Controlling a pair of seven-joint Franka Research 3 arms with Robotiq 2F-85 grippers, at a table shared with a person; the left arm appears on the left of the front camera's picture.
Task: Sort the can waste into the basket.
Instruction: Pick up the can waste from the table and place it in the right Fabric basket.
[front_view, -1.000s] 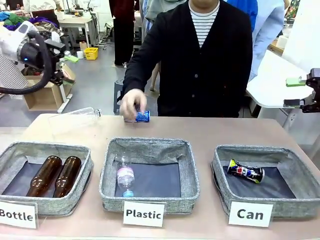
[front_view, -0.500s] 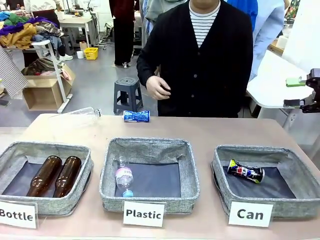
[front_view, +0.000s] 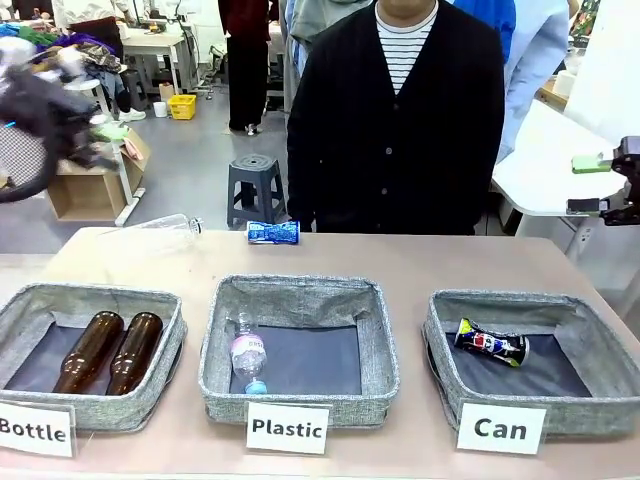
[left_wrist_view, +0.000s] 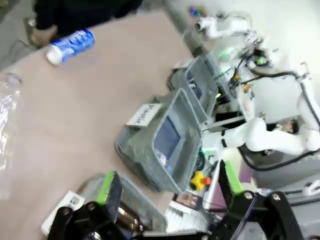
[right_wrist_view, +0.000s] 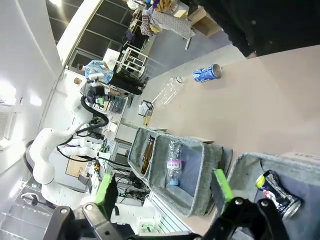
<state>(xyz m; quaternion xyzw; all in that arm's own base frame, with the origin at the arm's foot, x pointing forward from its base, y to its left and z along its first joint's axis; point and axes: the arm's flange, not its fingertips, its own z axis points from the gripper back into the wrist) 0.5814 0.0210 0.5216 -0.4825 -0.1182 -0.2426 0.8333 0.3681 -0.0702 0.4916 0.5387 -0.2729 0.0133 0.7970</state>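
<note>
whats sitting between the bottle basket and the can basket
The Plastic basket, with a clear bottle lying in it, as the front view shows.

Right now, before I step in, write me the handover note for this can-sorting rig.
Left gripper: open, empty, held high at the table's left side.
Right gripper: open, empty, up at the right side.
Dark can: lying in the Can basket. Done.
Blue can: on its side at the far edge of the table, in front of the person, untouched.
Left to do: put the blue can into the Can basket.
</note>
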